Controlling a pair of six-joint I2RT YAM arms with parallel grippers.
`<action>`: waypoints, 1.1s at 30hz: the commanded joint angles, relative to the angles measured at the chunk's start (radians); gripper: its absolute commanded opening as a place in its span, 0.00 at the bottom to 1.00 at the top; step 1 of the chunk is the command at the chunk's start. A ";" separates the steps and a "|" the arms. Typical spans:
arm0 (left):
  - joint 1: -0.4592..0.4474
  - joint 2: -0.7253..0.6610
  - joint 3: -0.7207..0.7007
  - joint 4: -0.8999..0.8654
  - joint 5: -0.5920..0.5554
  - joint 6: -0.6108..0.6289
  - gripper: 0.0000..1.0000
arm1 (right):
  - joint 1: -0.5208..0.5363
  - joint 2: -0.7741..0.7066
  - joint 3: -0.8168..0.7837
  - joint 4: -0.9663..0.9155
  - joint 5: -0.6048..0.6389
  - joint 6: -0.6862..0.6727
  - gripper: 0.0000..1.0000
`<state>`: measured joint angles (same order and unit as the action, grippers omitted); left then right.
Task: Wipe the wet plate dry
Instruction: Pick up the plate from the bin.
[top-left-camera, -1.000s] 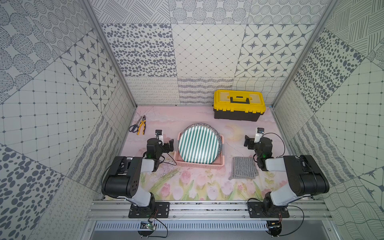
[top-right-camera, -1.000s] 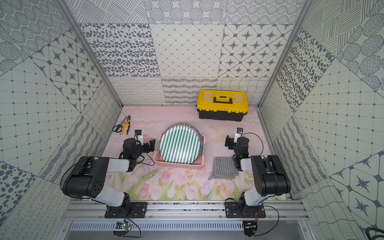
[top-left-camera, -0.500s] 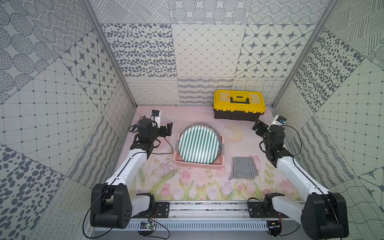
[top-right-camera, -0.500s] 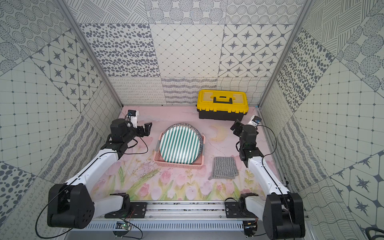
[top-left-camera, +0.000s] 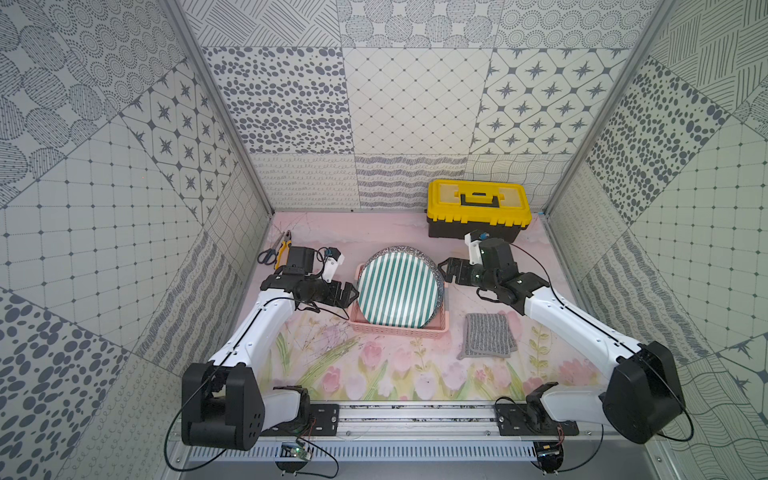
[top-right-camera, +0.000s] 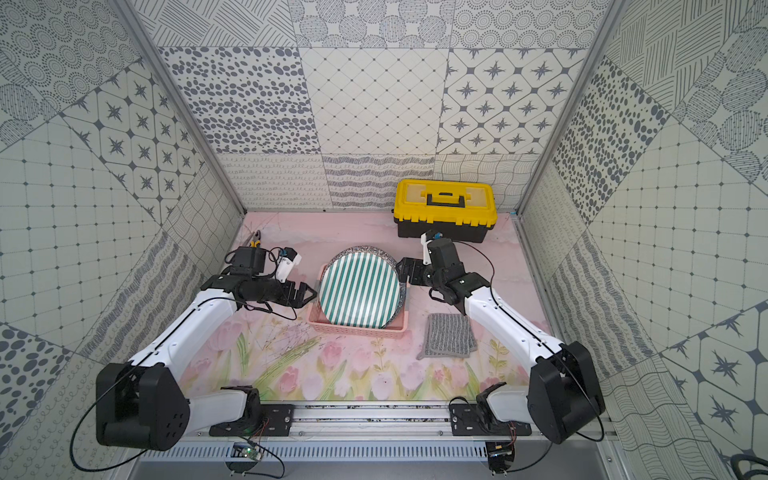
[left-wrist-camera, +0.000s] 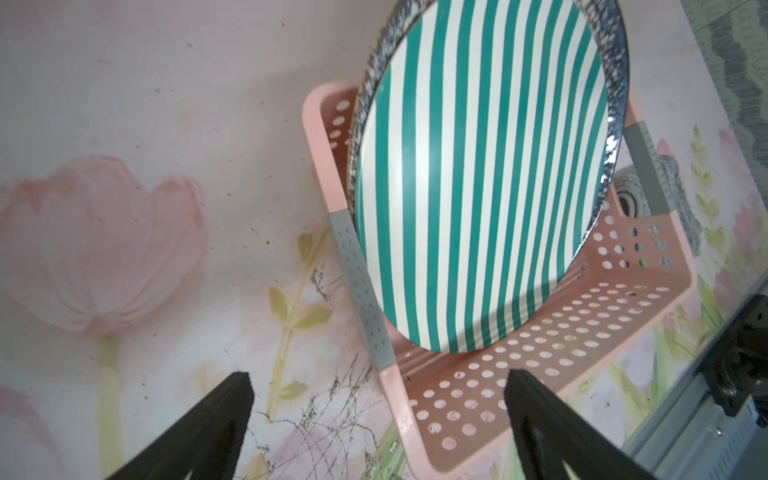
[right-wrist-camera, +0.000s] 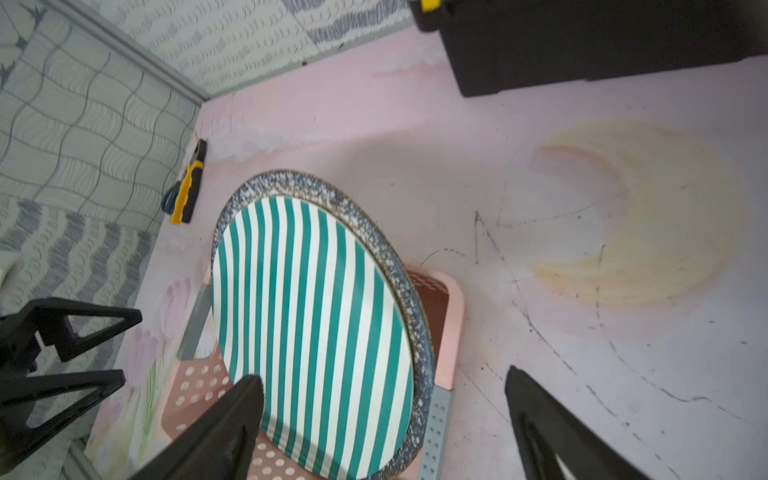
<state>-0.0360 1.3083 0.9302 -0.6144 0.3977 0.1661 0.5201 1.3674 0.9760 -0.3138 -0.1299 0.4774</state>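
Observation:
A green-and-white striped plate (top-left-camera: 397, 297) (top-right-camera: 359, 293) (left-wrist-camera: 478, 187) (right-wrist-camera: 316, 324) leans upright in a pink perforated basket (top-left-camera: 399, 330) (top-right-camera: 357, 328) (left-wrist-camera: 390, 395) (right-wrist-camera: 451, 332). Behind it stands a speckled blue-grey plate (top-left-camera: 399, 250) (right-wrist-camera: 291, 183). My left gripper (top-left-camera: 349, 296) (top-right-camera: 307, 295) (left-wrist-camera: 380, 380) hangs open just left of the basket, empty. At the plate's right edge my right gripper (top-left-camera: 444, 272) (top-right-camera: 402, 272) (right-wrist-camera: 384, 378) is open, its jaws still short of the plates' rim, with nothing between them. A folded grey cloth (top-left-camera: 487, 334) (top-right-camera: 451, 334) lies flat on the mat, right of the basket.
A yellow-and-black toolbox (top-left-camera: 478, 208) (top-right-camera: 444, 205) stands at the back right, close behind the right wrist. Pliers and scissors (top-left-camera: 276, 251) (right-wrist-camera: 187, 195) lie by the left wall. Patterned walls close in three sides.
Both arms have unfolded from their low rest pose and reached forward. The left gripper has come to the basket's left side, the right to the plate's right edge.

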 joint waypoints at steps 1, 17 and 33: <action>-0.017 0.027 -0.015 -0.159 0.122 0.050 1.00 | 0.065 0.049 0.048 -0.055 -0.013 -0.105 0.94; -0.032 0.054 -0.035 -0.110 0.146 0.006 1.00 | 0.119 0.254 0.174 -0.122 0.109 -0.184 0.86; -0.035 0.060 -0.051 -0.095 0.168 -0.002 1.00 | 0.149 0.396 0.197 -0.066 0.124 -0.148 0.87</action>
<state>-0.0643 1.3643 0.8818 -0.6991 0.5117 0.1631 0.6617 1.7168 1.1858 -0.4240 0.0044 0.3145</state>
